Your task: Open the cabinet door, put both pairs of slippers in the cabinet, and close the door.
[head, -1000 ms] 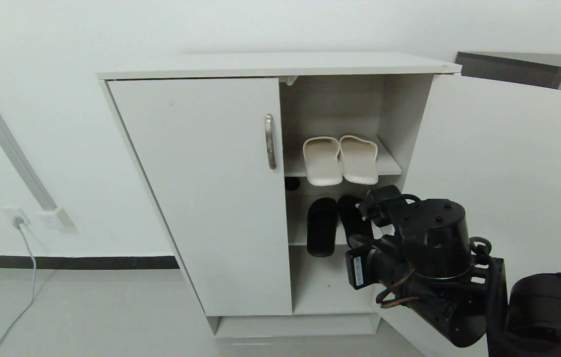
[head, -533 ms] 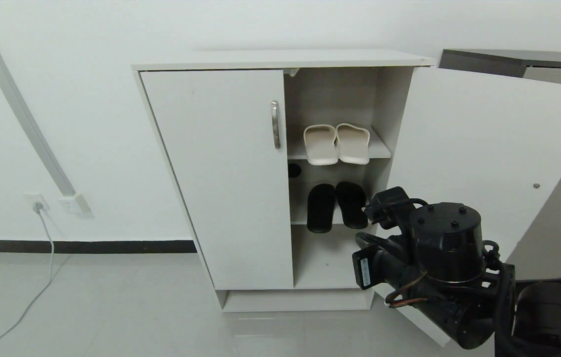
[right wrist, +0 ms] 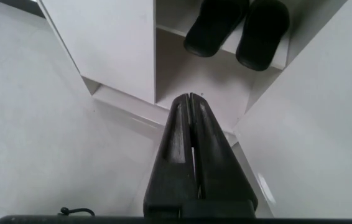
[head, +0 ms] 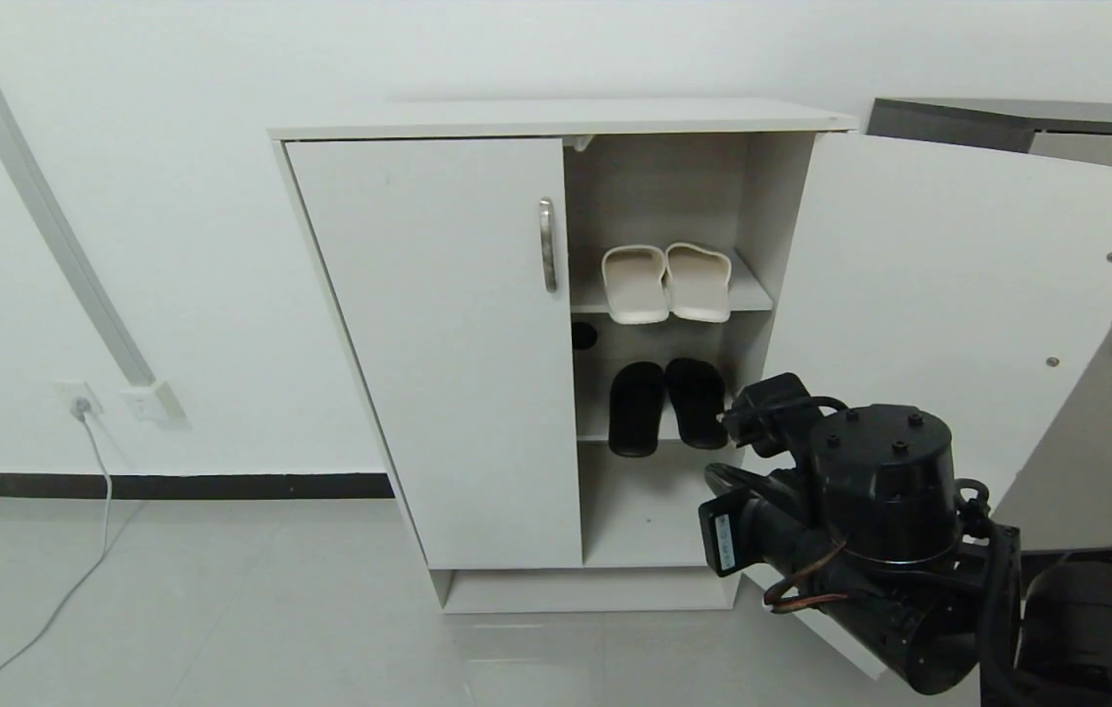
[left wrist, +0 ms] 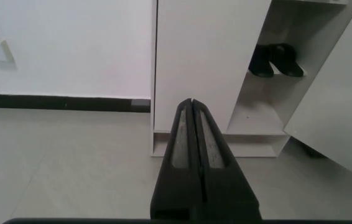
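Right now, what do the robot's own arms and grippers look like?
The right arm is matte black, with a fat cylindrical joint capped by small bolts, a white label on a side block, and thin copper-coloured wires looping beneath. The left gripper and right gripper each have two long black fingers with greyish inner strips, tapering to rounded tips.

The cabinet (head: 438,344) looks matt laminate, its handle (head: 547,245) brushed metal.

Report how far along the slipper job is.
Done: the right door stands open, the white slippers sit on the upper shelf and the black slippers on the middle shelf. In hand: nothing; the left gripper and right gripper are shut and empty. Left: close that door.
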`<state>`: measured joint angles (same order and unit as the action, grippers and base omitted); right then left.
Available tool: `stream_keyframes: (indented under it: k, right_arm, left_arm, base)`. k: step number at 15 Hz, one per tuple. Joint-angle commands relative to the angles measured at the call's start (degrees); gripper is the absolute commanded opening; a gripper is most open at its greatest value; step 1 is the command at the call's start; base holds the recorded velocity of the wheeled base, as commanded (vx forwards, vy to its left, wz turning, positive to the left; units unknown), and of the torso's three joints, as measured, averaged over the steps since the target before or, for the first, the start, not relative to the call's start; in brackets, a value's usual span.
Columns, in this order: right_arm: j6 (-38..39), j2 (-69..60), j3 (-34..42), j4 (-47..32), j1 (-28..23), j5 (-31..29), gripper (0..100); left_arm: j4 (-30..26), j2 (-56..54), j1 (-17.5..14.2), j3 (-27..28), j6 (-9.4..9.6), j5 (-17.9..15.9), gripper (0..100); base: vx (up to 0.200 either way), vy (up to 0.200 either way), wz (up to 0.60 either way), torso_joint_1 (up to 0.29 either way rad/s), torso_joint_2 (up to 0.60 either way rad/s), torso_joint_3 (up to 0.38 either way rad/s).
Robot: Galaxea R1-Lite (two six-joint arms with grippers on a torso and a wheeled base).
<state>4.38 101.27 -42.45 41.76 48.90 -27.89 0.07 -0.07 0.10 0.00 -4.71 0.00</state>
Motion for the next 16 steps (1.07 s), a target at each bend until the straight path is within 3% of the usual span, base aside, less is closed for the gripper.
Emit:
stream_keyframes:
  k: [1, 6, 16]
  right_arm:
    - [0.02, 0.25, 0.0, 0.07, -0.38, -0.06, 0]
    - [-0.07, 0.07, -0.18, 0.51, -0.73, -0.15, 0]
    - [-0.16, -0.02, -0.09, 0.51, -1.0, -0.32, 0]
  left_arm:
    - [0.01, 0.07, -0.01, 0.0, -0.04, 0.0, 0]
    - [0.01, 0.07, -0.01, 0.0, -0.04, 0.0, 0]
    - [0.01, 0.07, -0.01, 0.0, -0.04, 0.0, 0]
  base:
    - [0.0, 0.0, 0.0, 0.0, 0.0, 0.0]
    - [0.0, 0.0, 0.0, 0.001, -0.04, -0.047]
    - [0.0, 0.0, 0.0, 0.065, -0.41, -0.351]
